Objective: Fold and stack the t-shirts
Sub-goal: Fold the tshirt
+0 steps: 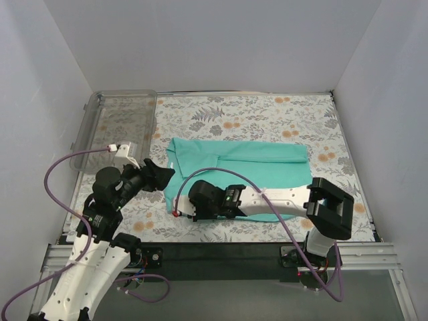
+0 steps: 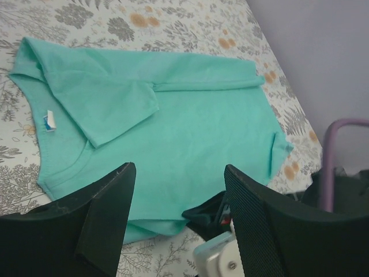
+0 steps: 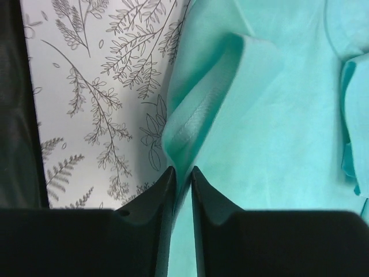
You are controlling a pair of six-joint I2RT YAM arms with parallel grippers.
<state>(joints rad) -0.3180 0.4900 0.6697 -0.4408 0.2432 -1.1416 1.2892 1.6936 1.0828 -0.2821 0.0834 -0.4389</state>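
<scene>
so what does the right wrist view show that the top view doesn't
Only the right wrist view: the right hand pinched shut on a raised fold at the edge of the t-shirt, with the hem stitching visible. Only the top view: the clear bin at the far left, the open left hand by the shirt's left end, and the shirt's whole folded outline. Both: the teal shirt lying on the floral tablecloth.
</scene>
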